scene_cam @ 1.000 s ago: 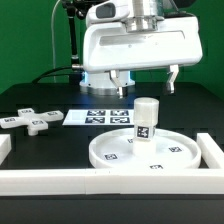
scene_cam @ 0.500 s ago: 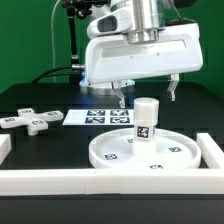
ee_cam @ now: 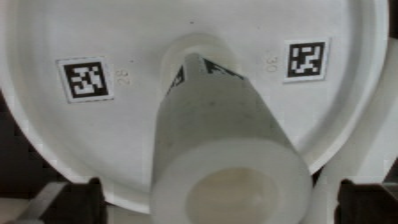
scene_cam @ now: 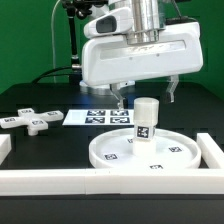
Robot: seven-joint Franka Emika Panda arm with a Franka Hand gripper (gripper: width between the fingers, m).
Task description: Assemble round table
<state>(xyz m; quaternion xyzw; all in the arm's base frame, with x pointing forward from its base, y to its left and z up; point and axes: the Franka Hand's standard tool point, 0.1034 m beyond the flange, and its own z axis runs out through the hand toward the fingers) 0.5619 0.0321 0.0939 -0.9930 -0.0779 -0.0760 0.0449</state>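
The large rimmed disc (scene_cam: 165, 155) lies flat on the table. The short thick post (scene_cam: 146, 120) stands upright on it. My gripper (scene_cam: 148, 92) hangs just above and behind the post's top, open and empty, with one finger on each side. In the wrist view the post (ee_cam: 228, 150) rises toward the camera from the disc (ee_cam: 107, 40). Its round top sits between my dark fingers (ee_cam: 71, 203), apart from both, and the gripper (ee_cam: 217, 202) is wide open. The cross-shaped piece (scene_cam: 30, 121) lies on the table at the exterior view's left.
The marker board (scene_cam: 98, 118) lies behind the disc. White rail bars frame the work area: one along the front (scene_cam: 100, 181), one at the exterior view's right (scene_cam: 212, 150), and one end at the left (scene_cam: 3, 146).
My gripper has come down a little toward the post's top and the hand has tilted slightly. The post, disc and cross piece have not moved.
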